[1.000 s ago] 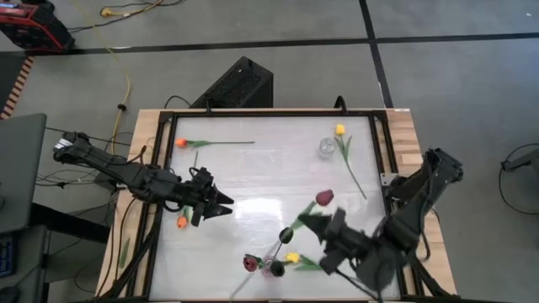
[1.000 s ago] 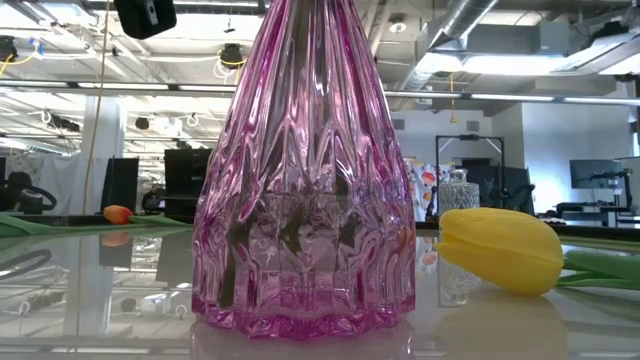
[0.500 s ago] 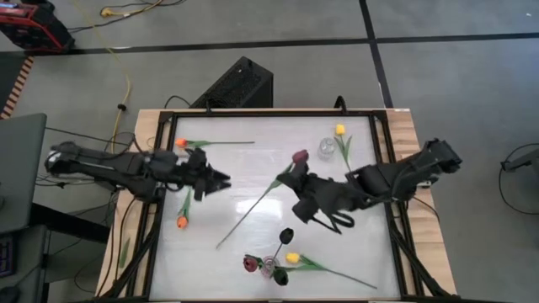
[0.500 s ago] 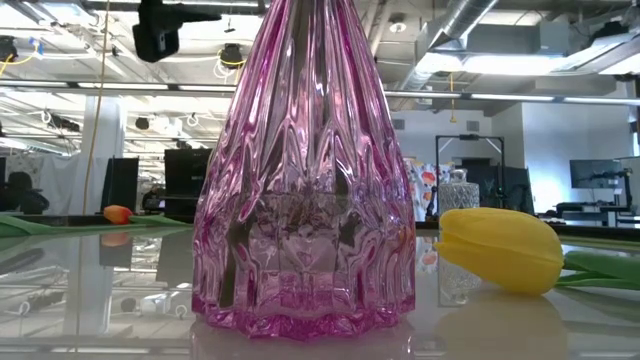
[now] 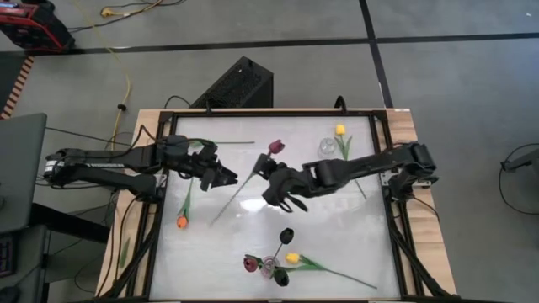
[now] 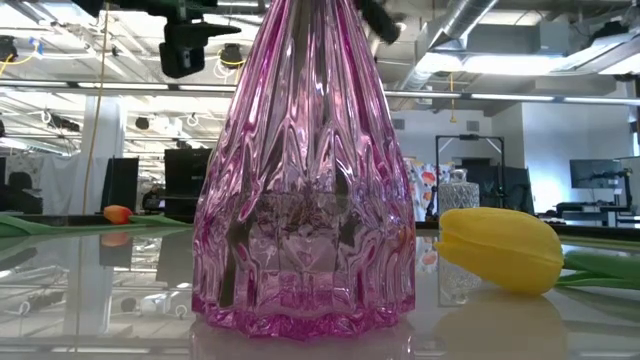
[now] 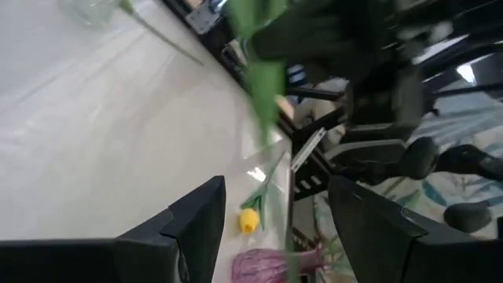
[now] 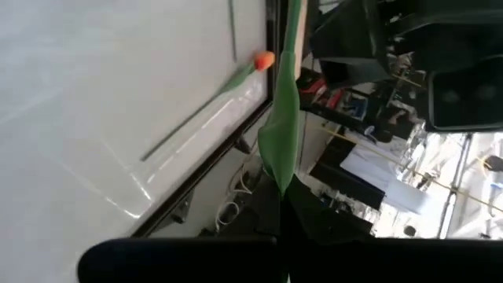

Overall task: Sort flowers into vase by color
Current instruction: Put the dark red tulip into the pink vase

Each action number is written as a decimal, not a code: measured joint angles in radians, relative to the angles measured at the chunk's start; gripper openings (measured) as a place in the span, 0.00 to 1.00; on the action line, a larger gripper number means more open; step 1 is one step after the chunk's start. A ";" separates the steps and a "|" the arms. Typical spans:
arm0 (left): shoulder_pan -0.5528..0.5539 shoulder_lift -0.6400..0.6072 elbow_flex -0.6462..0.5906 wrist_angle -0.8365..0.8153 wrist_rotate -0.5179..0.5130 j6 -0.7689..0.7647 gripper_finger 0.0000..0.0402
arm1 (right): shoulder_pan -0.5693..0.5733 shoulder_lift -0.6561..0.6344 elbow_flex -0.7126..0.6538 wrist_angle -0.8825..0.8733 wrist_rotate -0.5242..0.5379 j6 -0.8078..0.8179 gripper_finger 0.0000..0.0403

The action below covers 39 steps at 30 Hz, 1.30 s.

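My right gripper [image 5: 264, 171] is over the table's middle, shut on a dark red tulip [image 5: 274, 146] whose long green stem [image 5: 229, 202] slants toward the near left. My left gripper [image 5: 226, 177] is open just left of that stem; its wrist view shows the green leaf [image 7: 263, 71] ahead of the open gripper [image 7: 277, 182]. A pink glass vase [image 6: 305, 200] stands at the near edge [image 5: 271, 268], with dark red and near-black tulips in it. Beside it lies a yellow tulip [image 5: 292, 257]. Two orange tulips [image 5: 180, 142] [image 5: 181, 222] lie on the left. My right gripper pinches the dark red tulip between its two fingers at the upper stem with its leaf [image 8: 280, 169], a short way below the head. The fingers come from the table's right, across the stem. The tulip looks lifted off the table, head toward the far edge.
A small clear glass vase [image 5: 326, 149] stands at the far right, with another yellow tulip [image 5: 339, 130] lying beside it. A black frame [image 5: 160, 210] rims the white table top. The middle and right of the top hold little else.
My right gripper has swung from the near right corner toward the far edge and the left, carrying the dark red tulip down and across. My left gripper has moved toward the far edge, close to the carried stem.
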 joint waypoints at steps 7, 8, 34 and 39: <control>0.008 0.002 0.000 -0.070 -0.019 0.037 0.53 | -0.032 0.047 0.000 0.119 0.001 -0.097 0.05; 0.007 0.002 0.000 -0.070 -0.018 0.041 0.53 | -0.034 0.048 0.000 0.121 -0.002 -0.097 0.05; -0.024 0.095 0.000 -0.036 -0.011 0.094 0.24 | -0.051 0.044 0.000 0.103 -0.062 -0.168 0.10; -0.024 0.095 0.000 -0.038 -0.006 0.124 0.05 | -0.047 0.043 0.000 0.098 -0.111 -0.161 0.11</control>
